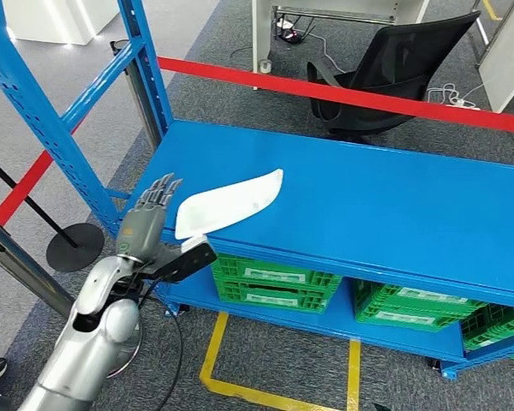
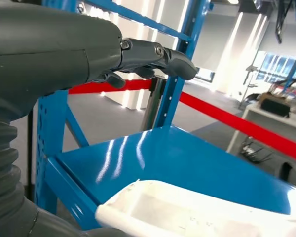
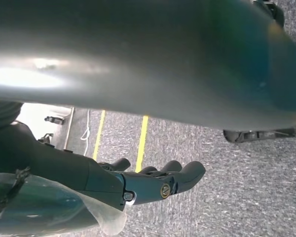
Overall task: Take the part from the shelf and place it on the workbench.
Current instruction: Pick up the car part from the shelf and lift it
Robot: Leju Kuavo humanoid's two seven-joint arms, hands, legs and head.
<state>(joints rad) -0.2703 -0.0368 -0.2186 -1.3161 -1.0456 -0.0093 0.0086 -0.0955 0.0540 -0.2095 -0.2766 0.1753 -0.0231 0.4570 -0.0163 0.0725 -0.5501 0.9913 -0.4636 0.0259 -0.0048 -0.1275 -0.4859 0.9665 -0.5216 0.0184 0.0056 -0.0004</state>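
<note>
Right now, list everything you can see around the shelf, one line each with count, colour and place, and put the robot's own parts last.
White part: one, white, long and curved, lying on the top shelf board with one end past the front edge.
Shelf: one, blue metal rack, across the middle of the head view.
Crates: at least three, green, on the lower board.
Barrier tape: red, stretched behind the shelf.
Office chair: one, black, upright on the floor beyond the tape.
Stanchion base: one, black disc, on the floor by the rack.
Floor lines: yellow, on grey carpet in front of the shelf.
Left hand: one, grey, fingers spread, holding nothing, beside the part's near end.
Right hand: one, dark, empty, above the carpet.
</note>
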